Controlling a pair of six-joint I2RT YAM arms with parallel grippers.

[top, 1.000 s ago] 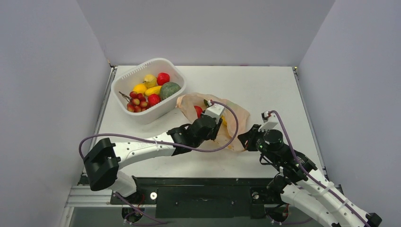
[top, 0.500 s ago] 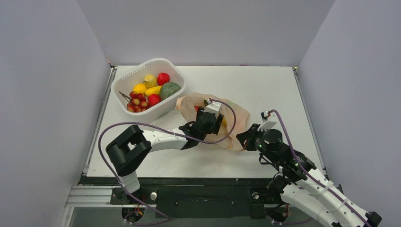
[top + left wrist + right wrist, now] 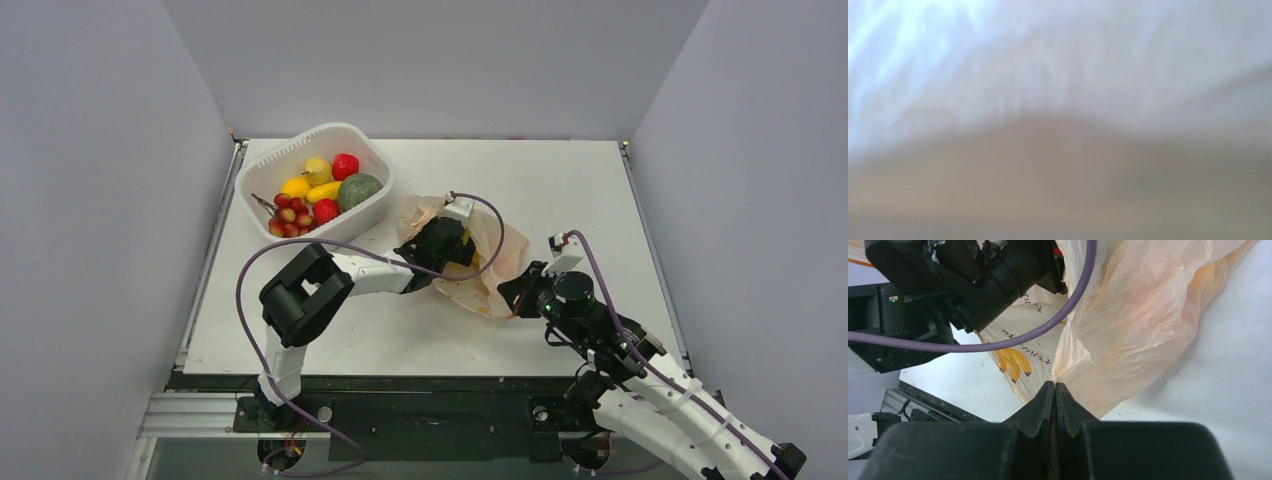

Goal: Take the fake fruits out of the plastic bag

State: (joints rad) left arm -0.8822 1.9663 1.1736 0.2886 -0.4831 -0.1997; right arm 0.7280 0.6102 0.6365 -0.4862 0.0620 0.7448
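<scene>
The pale peach plastic bag (image 3: pixel 500 250) lies crumpled at the table's middle. My left gripper (image 3: pixel 447 245) is pushed into its mouth from the left, and the film hides its fingers. The left wrist view is nothing but blurred pale plastic (image 3: pixel 1058 100) pressed against the lens. My right gripper (image 3: pixel 1054 386) is shut on the plastic bag's (image 3: pixel 1138 315) near edge, jaws pressed together over the film; from above it (image 3: pixel 514 292) sits at the bag's front right. A sliver of yellow fake fruit (image 3: pixel 472 262) shows beside the left wrist. Other fruit in the bag is hidden, but for a bit of red.
A white slotted basket (image 3: pixel 262 172) stands at the back left, holding yellow and red fake fruits (image 3: pixel 312 190), small red grapes and a dull dark-green round fruit (image 3: pixel 359 190). The left arm's purple cable (image 3: pixel 1058 310) loops over the bag. Grey walls close in both sides.
My left arm has reached farther back and deeper into the bag, and the bag has bunched and shifted right. The red fruit seen in its mouth is now mostly covered. The right gripper held still.
</scene>
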